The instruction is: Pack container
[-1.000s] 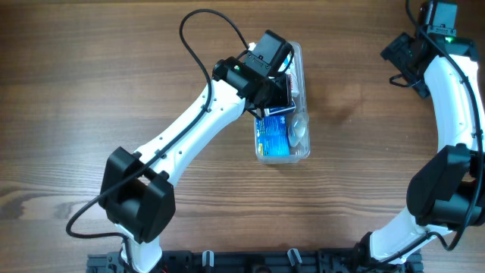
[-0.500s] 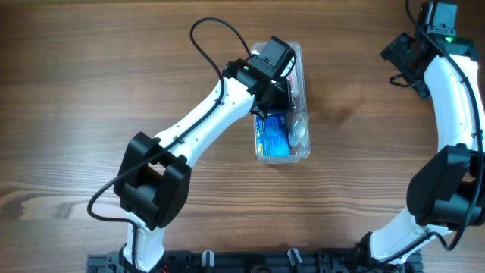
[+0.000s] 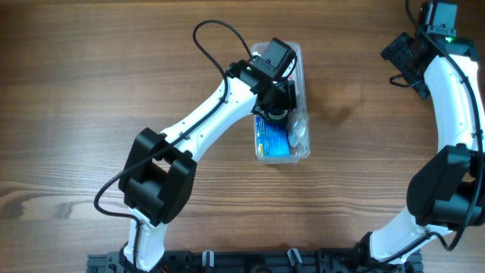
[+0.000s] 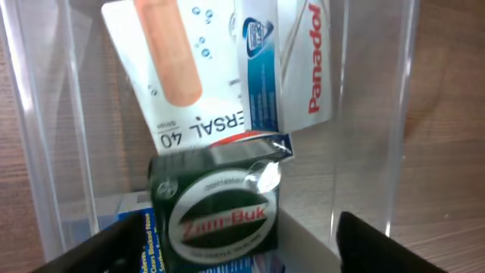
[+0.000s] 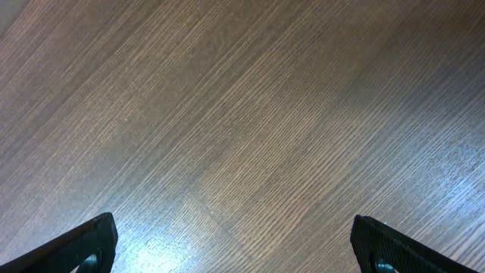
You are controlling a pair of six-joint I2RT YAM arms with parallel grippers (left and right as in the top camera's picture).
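Inside the clear, long plastic tub [image 3: 301, 80] centred on the wooden surface [image 3: 91, 91], the left fingers [image 4: 375, 244] stand wide apart and empty astride a dark green Zam-Buk box [image 4: 216, 216], apparently placed, so a straight lift out comes next; the right fingers [image 5: 383, 244] gape empty.

A robotics lab: two white arms [image 3: 216, 114] mounted at a wooden table [image 3: 76, 83].

Left fingers [image 4: 373, 244] and right fingers [image 5: 395, 247] spread.
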